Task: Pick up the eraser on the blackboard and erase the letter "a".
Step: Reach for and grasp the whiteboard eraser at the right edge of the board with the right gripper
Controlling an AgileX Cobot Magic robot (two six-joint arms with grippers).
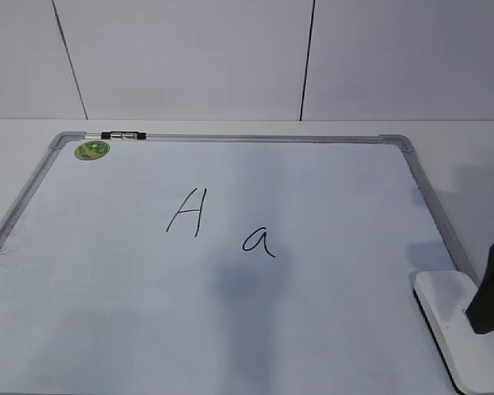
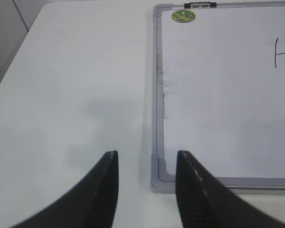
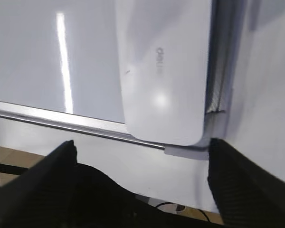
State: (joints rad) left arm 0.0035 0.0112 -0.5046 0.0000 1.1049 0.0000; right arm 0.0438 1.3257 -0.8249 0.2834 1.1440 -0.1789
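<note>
The blackboard (image 1: pixel 337 313) is a white dry-erase board with a grey frame and a green sticker (image 1: pixel 92 151) in its far left corner. The small letter "a" (image 1: pixel 259 242) sits near the middle, right of a taller capital "A" (image 1: pixel 187 212). The white eraser (image 1: pixel 454 325) lies on the board's near right corner; it also shows in the right wrist view (image 3: pixel 164 71) with grey lettering. My right gripper (image 3: pixel 141 151) is open wide just short of the eraser's near end, touching nothing. My left gripper (image 2: pixel 146 159) is open and empty over the board's near left corner (image 2: pixel 159 172).
The board lies on a white table (image 2: pixel 76 95). A white panelled wall (image 1: pixel 230 58) stands behind. A black clip (image 1: pixel 123 135) sits on the far frame. The table's front edge and dark cables (image 3: pixel 180 208) show below my right gripper.
</note>
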